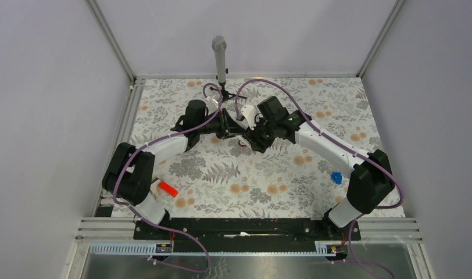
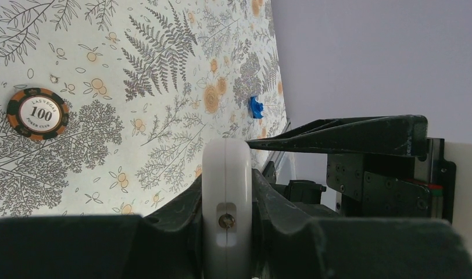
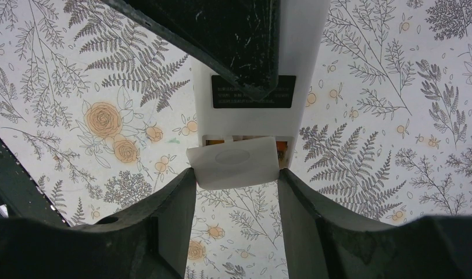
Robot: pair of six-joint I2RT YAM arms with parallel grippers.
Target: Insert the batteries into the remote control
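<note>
Remote control point(image 2: 225, 163) sits clamped edgewise in the left gripper point(image 2: 226, 186), its back facing the right gripper point(image 3: 233, 177), which pinches the battery cover point(image 3: 232, 161). It looks like light, stiff, slick plastic, best held by its long edges. Batteries point(image 3: 213, 140) look seated just beyond.

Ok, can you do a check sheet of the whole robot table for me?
Surface: flowery tablecloth, flat.
Job's things: white remote held in the air, back open; orange bits inside, likely the batteries.
Clutter: poker chip, blue bit, red block.
Grippers: left gripper shut on remote; right gripper shut on cover.
Cables: purple cables loop along arms.
Surroundings: microphone, grey walls.
</note>
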